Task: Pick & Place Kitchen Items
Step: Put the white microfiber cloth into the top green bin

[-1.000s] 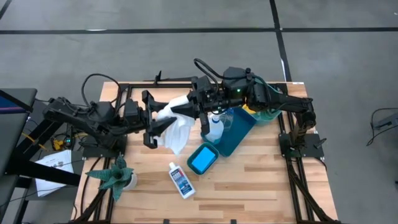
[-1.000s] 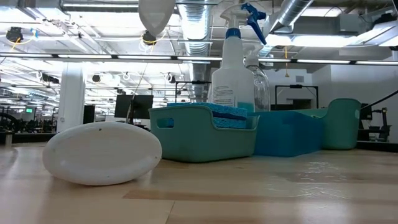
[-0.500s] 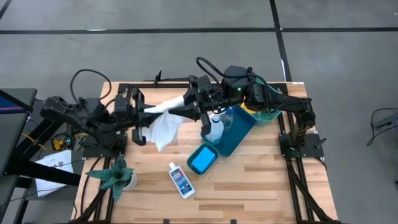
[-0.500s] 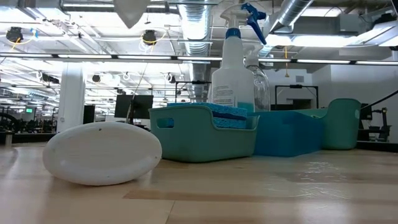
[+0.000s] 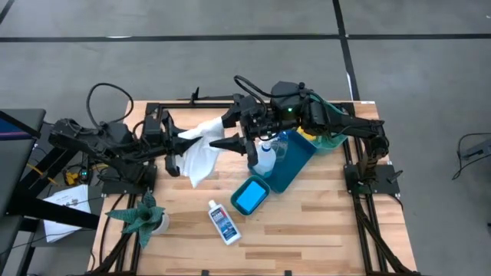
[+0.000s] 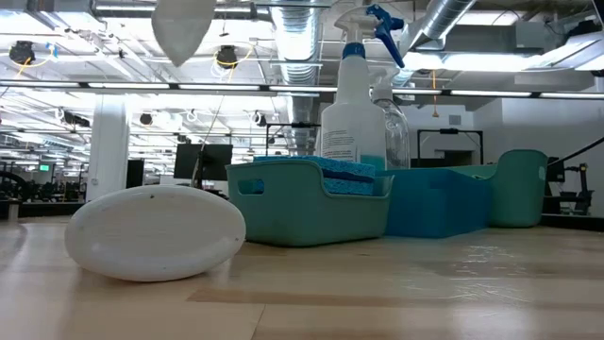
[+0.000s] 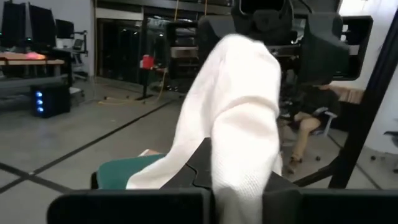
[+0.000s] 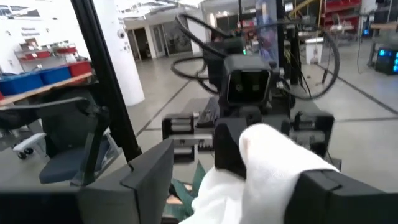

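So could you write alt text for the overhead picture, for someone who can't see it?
Seen from above, two dark robot arms meet over a wooden table: the left gripper is shut on a white cloth, and the right gripper is open beside it. Nearby lie a spray bottle, teal bins, a small bottle and a green plant.

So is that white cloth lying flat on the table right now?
No: in the high view the white cloth hangs in the air, pinched by the left gripper above the table, with the right gripper open beside it.

Wood table (image 5: 322, 222): bins (image 5: 250, 196), bottle (image 5: 223, 222), plant (image 5: 141, 217).
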